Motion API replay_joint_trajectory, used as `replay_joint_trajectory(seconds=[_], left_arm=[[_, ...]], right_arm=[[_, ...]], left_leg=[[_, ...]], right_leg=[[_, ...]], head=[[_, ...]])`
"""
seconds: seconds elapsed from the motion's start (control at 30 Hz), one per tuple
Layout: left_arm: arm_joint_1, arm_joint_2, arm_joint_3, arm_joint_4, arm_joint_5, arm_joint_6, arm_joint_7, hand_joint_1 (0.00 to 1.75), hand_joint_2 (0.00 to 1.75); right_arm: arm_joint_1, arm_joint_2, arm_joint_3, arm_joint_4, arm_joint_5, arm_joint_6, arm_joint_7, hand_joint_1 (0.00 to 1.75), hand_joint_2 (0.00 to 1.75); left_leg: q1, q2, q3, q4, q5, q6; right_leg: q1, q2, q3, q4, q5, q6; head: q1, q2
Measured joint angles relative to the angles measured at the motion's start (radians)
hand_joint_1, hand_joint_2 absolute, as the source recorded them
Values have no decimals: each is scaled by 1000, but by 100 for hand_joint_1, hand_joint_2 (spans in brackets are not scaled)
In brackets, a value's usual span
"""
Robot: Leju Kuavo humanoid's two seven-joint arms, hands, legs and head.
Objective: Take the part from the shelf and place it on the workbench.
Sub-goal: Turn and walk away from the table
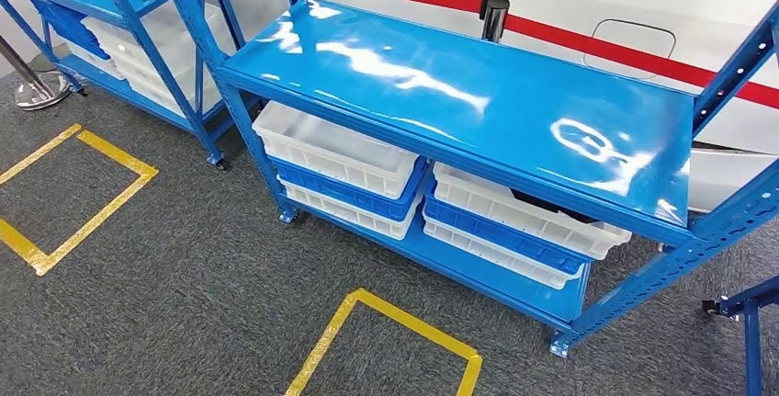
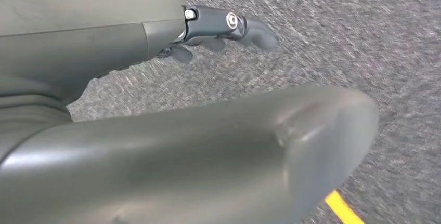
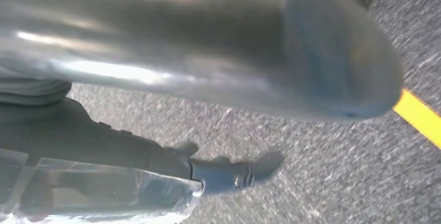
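Observation:
A blue metal shelf (image 1: 459, 84) stands ahead, its top board bare and glossy. On the board below sit stacked white and blue bins (image 1: 335, 152), and something dark lies in the right-hand white bin (image 1: 528, 208). My left hand (image 2: 218, 26) hangs over grey carpet with its fingers straight and nothing in it. My right hand (image 3: 156, 156) also hangs above the carpet. Clear glossy plastic film covers part of the hand itself. I see nothing in the hand.
A second blue shelf (image 1: 138, 10) with bins stands at the far left, with a stanchion base (image 1: 37, 88) beside it. Yellow tape squares (image 1: 386, 322) mark the carpet in front. Another blue frame (image 1: 749, 313) enters at the right edge. A white vehicle stands behind a red barrier belt.

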Motion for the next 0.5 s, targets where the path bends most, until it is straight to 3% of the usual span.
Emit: replay_joint_trajectory(seconds=[0.07, 0.13, 0.17, 0.2, 0.23, 0.27, 0.33, 0.4, 0.5], left_arm=[[-2, -1, 0, 0, 0, 0, 0, 0, 0], [1, -1, 0, 0, 0, 1, 0, 0, 0], [3, -1, 0, 1, 0, 1, 1, 0, 0], [4, -1, 0, 1, 0, 1, 1, 0, 0], [5, -1, 0, 1, 0, 1, 2, 0, 0], [5, -1, 0, 1, 0, 1, 2, 0, 0], [4, -1, 0, 1, 0, 2, 2, 0, 0], [1, 2, 0, 1, 0, 2, 3, 0, 0], [-1, 6, 0, 1, -1, 3, 4, 0, 0]], right_arm=[[2, 0, 0, 0, 0, 0, 1, 0, 0], [2, 0, 0, 0, 0, 0, 2, 0, 0], [2, 1, 0, 0, 1, 0, 2, 0, 0], [2, 2, -1, 0, 2, 0, 2, 0, 0], [3, 2, -1, 0, 3, 0, 2, 0, 0], [5, 2, -1, 0, 5, 0, 2, 0, 0], [7, 3, -1, 1, 10, -1, 2, 0, 0], [8, 6, -1, 0, 14, -2, 1, 0, 0], [7, 11, -1, 0, 17, -5, -1, 0, 0]], left_leg=[[9, -37, -1, 29, -33, -10], [13, -106, -35, 121, -111, -17], [12, -127, -60, 183, -149, -16], [11, -136, -80, 233, -173, -13], [10, -139, -88, 255, -177, -8], [7, -141, -79, 242, -160, 1], [-5, -150, -18, 128, -100, 29], [-19, -158, 28, 35, -64, 53], [-36, -156, 35, 0, -45, 72]], right_leg=[[-4, 23, -2, 1, 6, -16], [-2, 44, -9, 2, 17, -30], [3, 57, -14, 2, 23, -35], [8, 70, -21, 3, 28, -38], [14, 82, -27, 3, 33, -40], [20, 92, -31, 3, 36, -42], [26, 105, -33, 2, 43, -43], [27, 114, -33, -2, 51, -37], [22, 116, -33, -16, 65, -17]], head=[[-6, 0], [-10, 0], [-11, 0], [-11, 0], [-11, 0], [-11, 0], [-11, 0], [-8, 0], [-7, 0]])
